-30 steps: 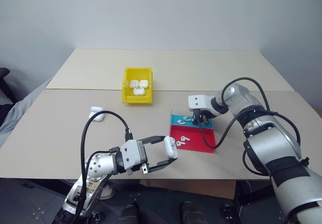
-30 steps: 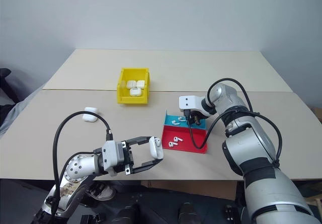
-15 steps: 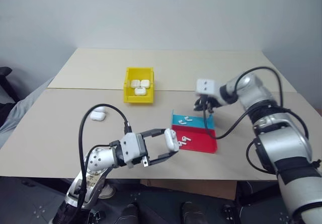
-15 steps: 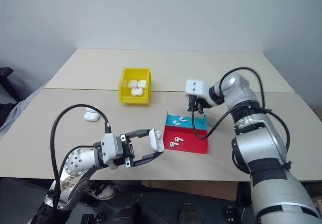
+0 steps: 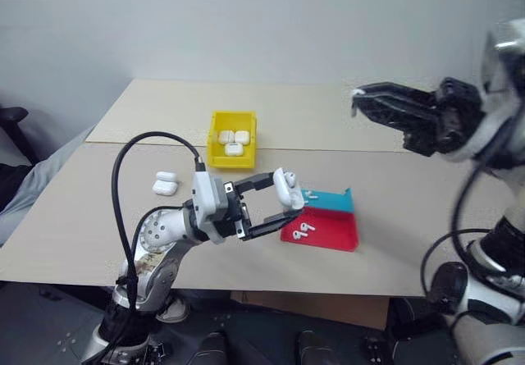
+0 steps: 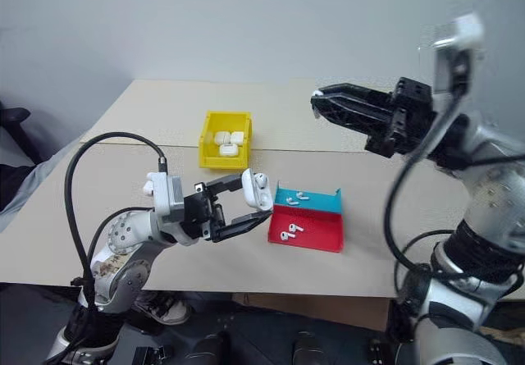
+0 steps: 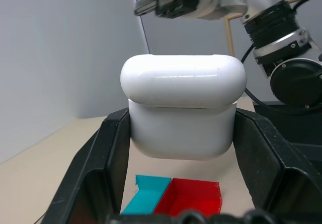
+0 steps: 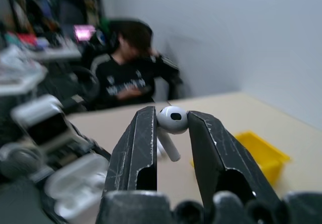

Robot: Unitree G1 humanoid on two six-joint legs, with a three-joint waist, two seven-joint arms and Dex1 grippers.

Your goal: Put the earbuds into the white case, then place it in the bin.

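Wall: we see a plain pale grey wall point(image 5: 246, 20) behind the far edge of the table.
Table: two beige tabletops point(image 5: 410, 234) joined along a seam.
Floor: dark, under the near edge point(image 5: 49, 332).
Left side: a black chair point(image 6: 12, 119), partly cut off.
Right wrist view: a seated person in dark clothes point(image 8: 126, 78), and what may be cluttered desks behind.

The white case point(image 7: 182, 114) is small, round and shiny, with its lid open, held up above the surface point(image 5: 394, 242). One tiny white earbud point(image 8: 171, 121) is held up high. More earbuds point(image 6: 289, 232) lie in the red and teal tray point(image 6: 324, 238). The yellow bin point(image 5: 233, 161) holds three cases.
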